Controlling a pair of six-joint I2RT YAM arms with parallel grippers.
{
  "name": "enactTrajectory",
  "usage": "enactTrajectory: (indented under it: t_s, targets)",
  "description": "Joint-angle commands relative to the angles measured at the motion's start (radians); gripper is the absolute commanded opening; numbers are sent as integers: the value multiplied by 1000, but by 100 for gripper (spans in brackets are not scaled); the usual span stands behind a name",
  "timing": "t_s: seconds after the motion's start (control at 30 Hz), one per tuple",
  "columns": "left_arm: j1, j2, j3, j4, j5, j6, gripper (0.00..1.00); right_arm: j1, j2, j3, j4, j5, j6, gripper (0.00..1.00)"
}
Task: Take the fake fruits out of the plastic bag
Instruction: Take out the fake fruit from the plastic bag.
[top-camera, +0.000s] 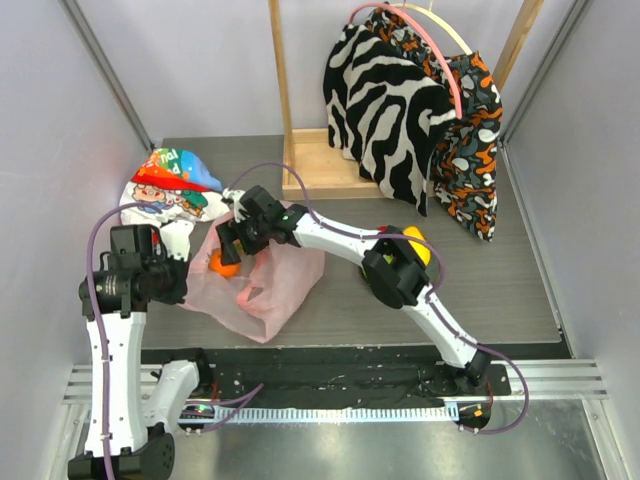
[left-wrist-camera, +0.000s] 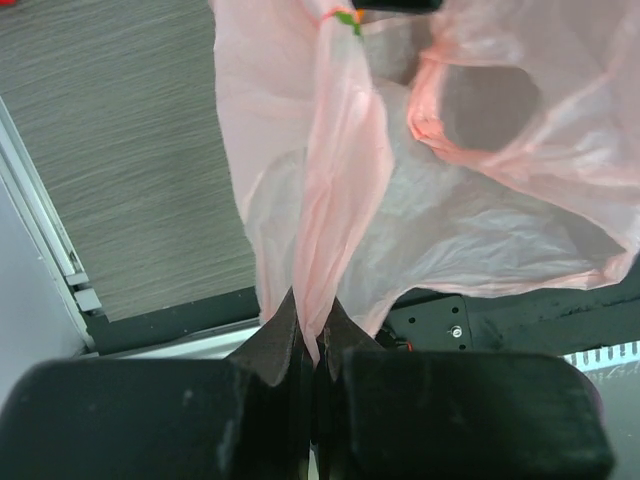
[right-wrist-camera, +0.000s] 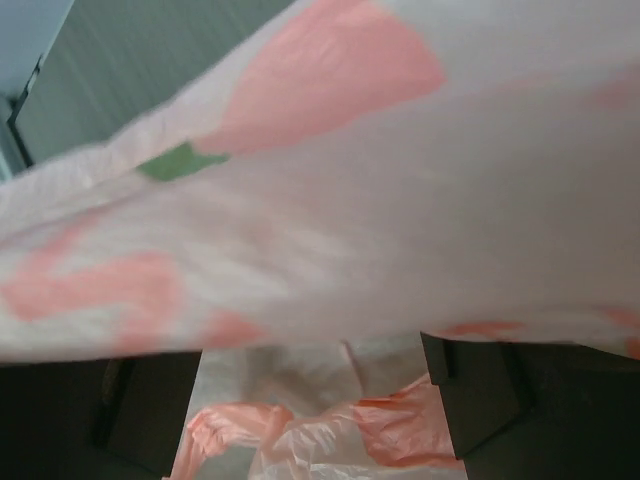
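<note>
On the grey counter (top-camera: 500, 290), with open room to its right, the pink plastic bag (top-camera: 265, 290) sprawls left of centre, its lower corner near the front edge, the left tool (left-wrist-camera: 312, 345) clamped on its rim, the right tool (top-camera: 230, 248), fingers apart, at its mouth just beside an orange fruit (top-camera: 222, 265).

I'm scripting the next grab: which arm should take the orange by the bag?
Right. The right fingers sit open at the bag beside the orange; the left fingers are shut on the bag.
</note>
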Motion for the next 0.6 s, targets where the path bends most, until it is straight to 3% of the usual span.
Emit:
enactTrajectory:
  t_s: [0.0,0.3,0.57]
  targets:
    - [-3,-12,6,-33,8,20,0,16,70,129,50,110,66,91]
    - [-3,-30,14,-71,-10,11,0,41,186,257,112,53,89,84]
    - [-3,-38,66,-117,45,18,0,45,202,263,228,-27,161,88]
